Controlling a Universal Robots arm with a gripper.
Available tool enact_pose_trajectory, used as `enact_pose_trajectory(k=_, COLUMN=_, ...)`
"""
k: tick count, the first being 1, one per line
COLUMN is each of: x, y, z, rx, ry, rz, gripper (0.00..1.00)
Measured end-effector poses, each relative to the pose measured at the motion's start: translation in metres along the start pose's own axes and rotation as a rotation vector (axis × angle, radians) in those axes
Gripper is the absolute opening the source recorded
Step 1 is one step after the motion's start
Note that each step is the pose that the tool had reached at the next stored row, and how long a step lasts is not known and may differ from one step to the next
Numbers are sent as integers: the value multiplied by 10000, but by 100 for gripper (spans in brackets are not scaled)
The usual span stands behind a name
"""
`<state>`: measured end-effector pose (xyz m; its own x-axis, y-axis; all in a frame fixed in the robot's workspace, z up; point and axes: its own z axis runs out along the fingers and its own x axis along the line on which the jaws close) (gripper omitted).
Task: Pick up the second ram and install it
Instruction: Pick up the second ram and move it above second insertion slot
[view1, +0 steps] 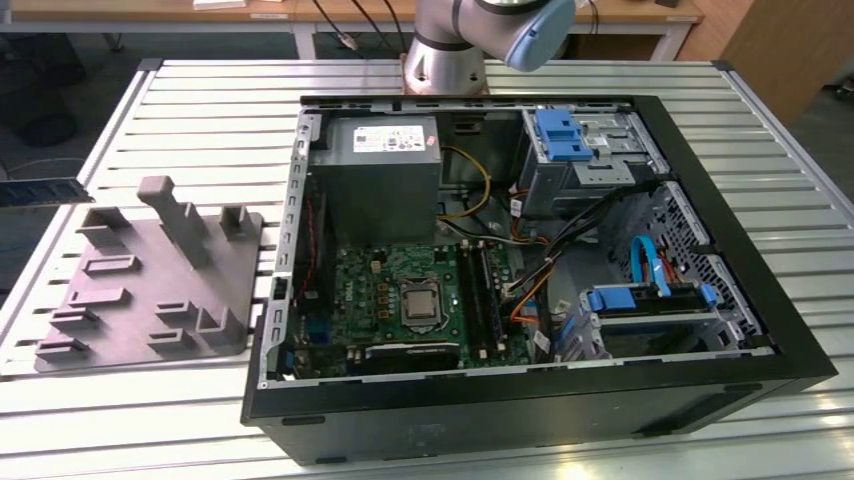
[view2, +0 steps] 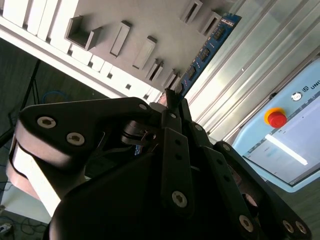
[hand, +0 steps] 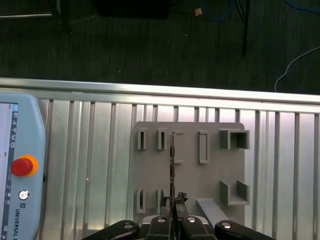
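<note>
The second ram (view2: 206, 49) is being clamped edge-on by the closed gripper (hand: 172, 201), over the grey fixture tray (hand: 190, 182).

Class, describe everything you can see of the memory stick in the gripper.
The second ram is a thin, flat, long board, blue-looking, with a row of small black chips. The gripper pinches one end, and the rest juts out in the air over the grey fixture tray, touching nothing else. In the first wrist view it appears edge-on.
</note>
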<state>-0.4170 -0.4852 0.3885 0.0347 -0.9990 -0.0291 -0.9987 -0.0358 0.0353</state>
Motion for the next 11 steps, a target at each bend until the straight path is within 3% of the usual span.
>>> enact_pose_trajectory(k=6, x=-1, y=-3, z=-5, rx=-1, ry=1, rz=0, gripper=14)
enact_pose_trajectory(k=11, x=3, y=-77, z=-7, rx=-1, ry=1, rz=0, gripper=14)
